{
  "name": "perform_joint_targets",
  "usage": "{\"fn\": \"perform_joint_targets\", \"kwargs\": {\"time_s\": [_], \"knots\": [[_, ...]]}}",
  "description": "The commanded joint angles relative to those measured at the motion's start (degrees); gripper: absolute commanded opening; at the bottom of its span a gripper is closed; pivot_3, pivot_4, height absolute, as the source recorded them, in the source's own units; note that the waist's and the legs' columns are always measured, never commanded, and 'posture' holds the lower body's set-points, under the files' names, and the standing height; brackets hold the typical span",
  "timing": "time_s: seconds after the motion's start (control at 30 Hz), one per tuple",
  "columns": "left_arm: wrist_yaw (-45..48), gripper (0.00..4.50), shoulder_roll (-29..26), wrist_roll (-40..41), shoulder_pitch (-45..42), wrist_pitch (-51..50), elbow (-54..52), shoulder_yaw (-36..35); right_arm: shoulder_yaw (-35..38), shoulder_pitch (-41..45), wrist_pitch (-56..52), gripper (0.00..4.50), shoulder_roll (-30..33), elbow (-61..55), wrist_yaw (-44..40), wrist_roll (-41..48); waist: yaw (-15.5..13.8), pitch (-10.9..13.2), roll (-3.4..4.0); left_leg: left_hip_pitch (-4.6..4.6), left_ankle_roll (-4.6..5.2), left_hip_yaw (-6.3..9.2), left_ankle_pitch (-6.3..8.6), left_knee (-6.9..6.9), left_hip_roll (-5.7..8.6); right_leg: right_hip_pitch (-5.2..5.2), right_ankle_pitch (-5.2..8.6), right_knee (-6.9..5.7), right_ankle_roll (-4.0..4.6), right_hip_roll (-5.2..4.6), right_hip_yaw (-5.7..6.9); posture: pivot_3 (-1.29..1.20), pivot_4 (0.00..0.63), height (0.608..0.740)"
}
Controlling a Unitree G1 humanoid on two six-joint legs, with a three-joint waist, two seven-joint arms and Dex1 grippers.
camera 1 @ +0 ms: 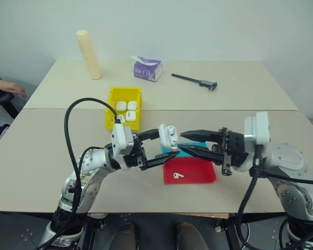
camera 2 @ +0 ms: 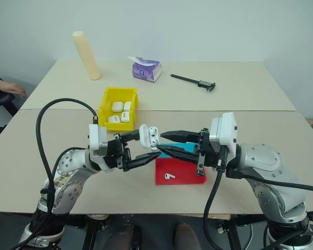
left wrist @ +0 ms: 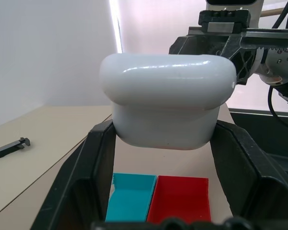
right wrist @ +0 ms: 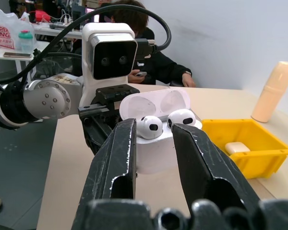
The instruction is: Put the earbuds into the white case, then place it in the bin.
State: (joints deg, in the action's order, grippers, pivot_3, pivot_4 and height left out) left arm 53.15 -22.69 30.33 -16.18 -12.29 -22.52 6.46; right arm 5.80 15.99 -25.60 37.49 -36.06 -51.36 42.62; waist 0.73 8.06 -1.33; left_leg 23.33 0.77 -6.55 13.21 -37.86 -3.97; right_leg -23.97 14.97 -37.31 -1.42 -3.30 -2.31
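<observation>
While left hand pinches white case, right hand spread; caliper behind.

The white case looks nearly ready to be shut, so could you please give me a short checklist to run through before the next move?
1. The white case is gripped by the left gripper: ok.
2. The lid is flipped open: ok, as the right wrist view shows.
3. Two earbuds sit in the case: ok, though whether they are fully seated, cannot tell.
4. The right gripper is free to close the lid: ok, its fingers stand apart beside the case and hold nothing.
5. The bin has room for one more case: ok, its back part is free.
6. One earbud lies loose on the red tray: not ok if it belongs in this case.
</observation>
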Motion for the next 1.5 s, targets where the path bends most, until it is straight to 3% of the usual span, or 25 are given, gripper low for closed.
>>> {"fn": "perform_joint_targets", "kwargs": {"time_s": [0.03, 0.23, 0.33, 0.43, 0.7, 1.07, 1.5], "knots": [[-0.01, 2.72, 0.50, -0.48, -1.13, 2.10, -0.31, -0.11, 2.78, 1.46, 1.02, 1.53, 1.52, -0.37, -0.70, 1.35, -0.01, 0.00, 0.00, 0.00, 0.00, 0.00, 0.00, 0.00, 0.00, 0.00, 0.00, 0.00, 0.00, 0.00, 0.00, 0.00, 0.150, 0.740], [0.21, 2.72, -0.88, -3.46, -2.69, 1.47, 1.63, 1.44, 2.45, 13.03, -8.02, 1.53, 7.59, -0.13, -0.07, 9.91, 0.21, 0.00, 0.00, -0.02, 0.00, -0.02, 0.00, 0.00, 0.00, -0.03, -0.02, -0.04, 0.00, 0.00, -0.05, 0.00, 0.150, 0.740], [-1.55, 2.72, -0.93, -6.57, -5.30, 0.02, 2.98, 3.28, -1.95, 22.69, -13.42, 0.93, 9.72, 1.68, 0.80, 9.32, 0.09, 0.00, 0.00, -0.04, 0.00, 0.00, 0.00, 0.02, -0.04, -0.01, -0.02, 0.00, 0.01, 0.03, -0.01, 0.00, 0.150, 0.740], [-2.25, 2.72, -0.73, -7.67, -6.45, -0.56, 3.31, 4.08, -6.33, 26.81, -14.06, 0.01, 10.19, 1.14, -0.50, 5.98, 0.00, 0.00, -0.01, 0.05, 0.01, 0.00, 0.01, 0.02, -0.03, -0.05, -0.02, 0.08, 0.01, 0.01, 0.00, 0.00, 0.150, 0.740], [-4.29, 2.72, -0.50, -9.06, -7.27, -2.71, 2.07, 4.45, -15.16, 28.63, -10.55, 0.01, 9.58, 0.85, -2.36, -5.30, -0.06, 0.00, -0.01, 0.25, 0.08, -0.01, 0.05, -0.03, 0.03, -0.15, -0.06, 0.14, -0.07, -0.07, 0.02, 0.00, 0.150, 0.740], [-5.43, 2.72, 0.30, -8.66, -6.08, -2.25, 0.65, 3.65, -19.20, 26.31, -3.38, 0.01, 10.46, 0.98, -5.48, -18.04, -0.06, 0.00, 0.00, 0.23, 0.08, -0.02, 0.04, -0.03, 0.02, -0.16, -0.06, 0.12, -0.06, -0.05, 0.02, 0.00, 0.150, 0.740], [-5.11, 2.72, 0.75, -7.45, -4.96, -1.49, 0.46, 2.04, -14.72, 24.23, -2.91, 0.01, 11.44, 2.06, -6.48, -18.91, -0.07, 0.00, -0.01, 0.20, 0.08, -0.03, 0.04, -0.03, 0.01, -0.13, -0.06, 0.11, -0.06, -0.05, 0.02, 0.00, 0.150, 0.740]]}}
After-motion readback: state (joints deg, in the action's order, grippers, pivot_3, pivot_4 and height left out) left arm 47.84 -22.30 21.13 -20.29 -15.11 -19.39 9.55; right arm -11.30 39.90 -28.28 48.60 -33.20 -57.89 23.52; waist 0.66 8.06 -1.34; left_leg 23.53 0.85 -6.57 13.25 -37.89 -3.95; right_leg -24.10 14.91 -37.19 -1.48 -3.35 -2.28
